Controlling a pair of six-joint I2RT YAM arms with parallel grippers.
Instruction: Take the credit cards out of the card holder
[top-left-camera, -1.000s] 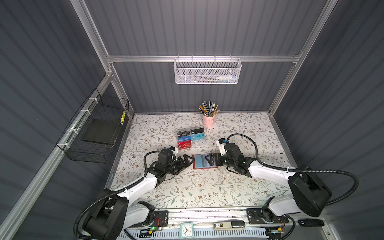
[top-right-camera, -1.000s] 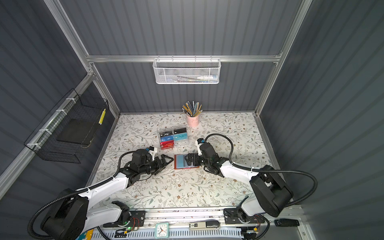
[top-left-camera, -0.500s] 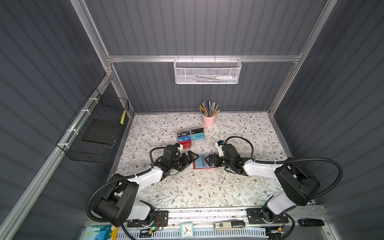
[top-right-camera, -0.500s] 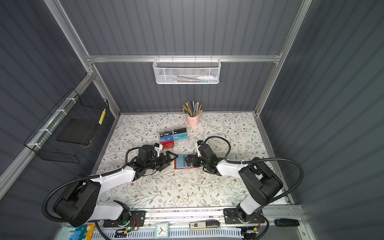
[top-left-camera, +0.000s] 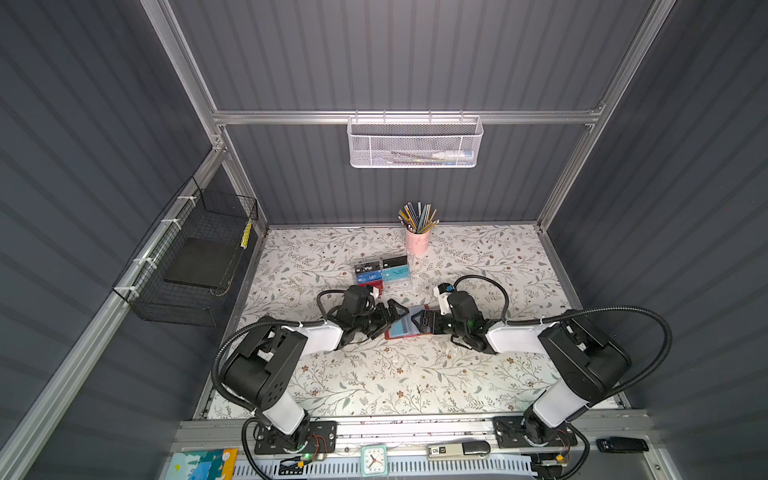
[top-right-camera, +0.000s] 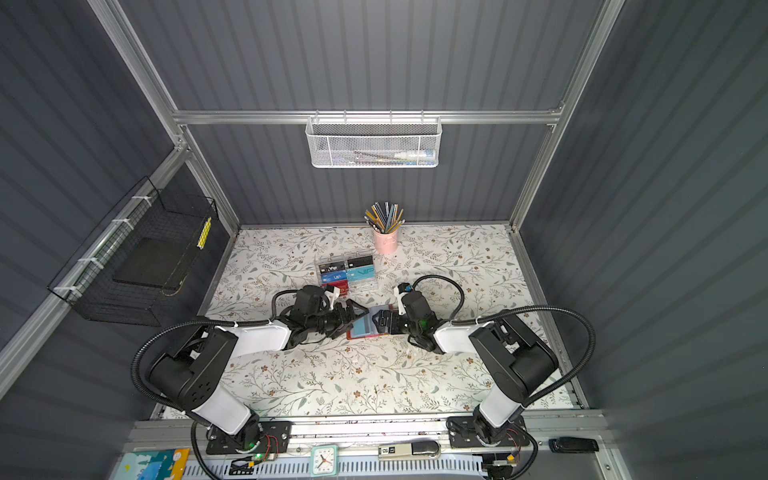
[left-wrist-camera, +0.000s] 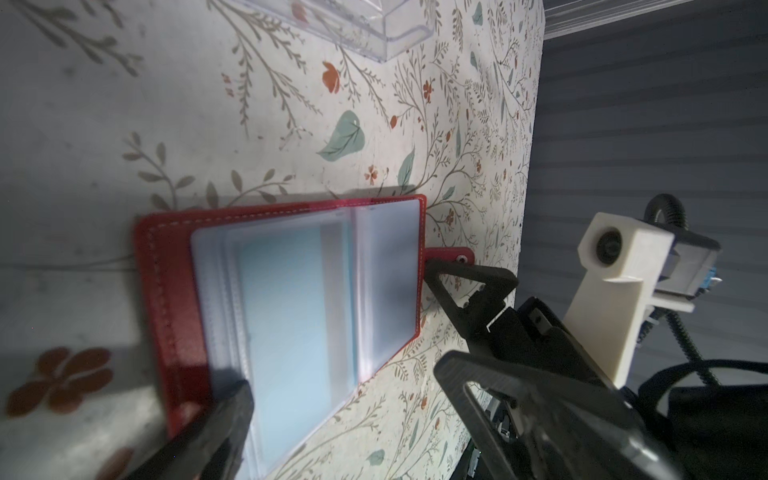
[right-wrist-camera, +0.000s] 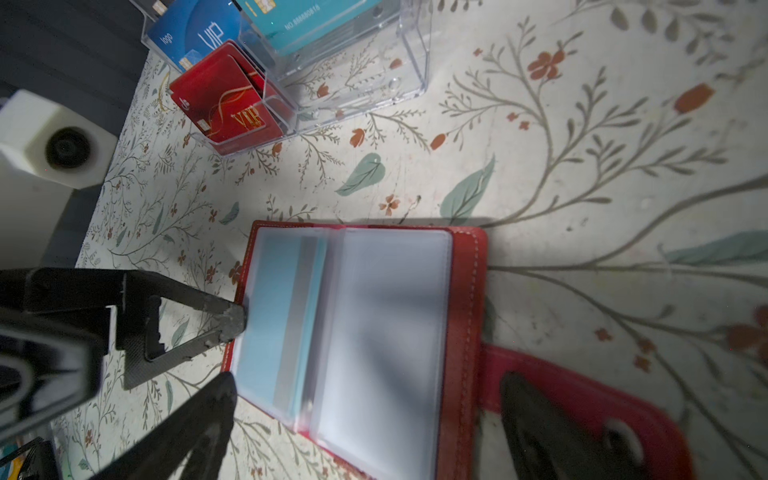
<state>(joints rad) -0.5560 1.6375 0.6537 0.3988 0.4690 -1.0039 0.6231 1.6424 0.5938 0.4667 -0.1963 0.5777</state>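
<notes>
red card holder (right-wrist-camera: 467, 291) open flat, table centre, tab out, teal grey-striped credit card (right-wrist-camera: 270, 324) in sleeve

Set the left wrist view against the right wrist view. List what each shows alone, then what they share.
Left wrist only: the right gripper from outside, one fingertip at the snap tab of the card holder, with its white camera mount.
Right wrist only: the red card and blue card standing in the clear box, and a left gripper fingertip at the holder's card-side edge.
Both: the open card holder on the floral table, a teal card in its sleeve, part of the clear box.
</notes>
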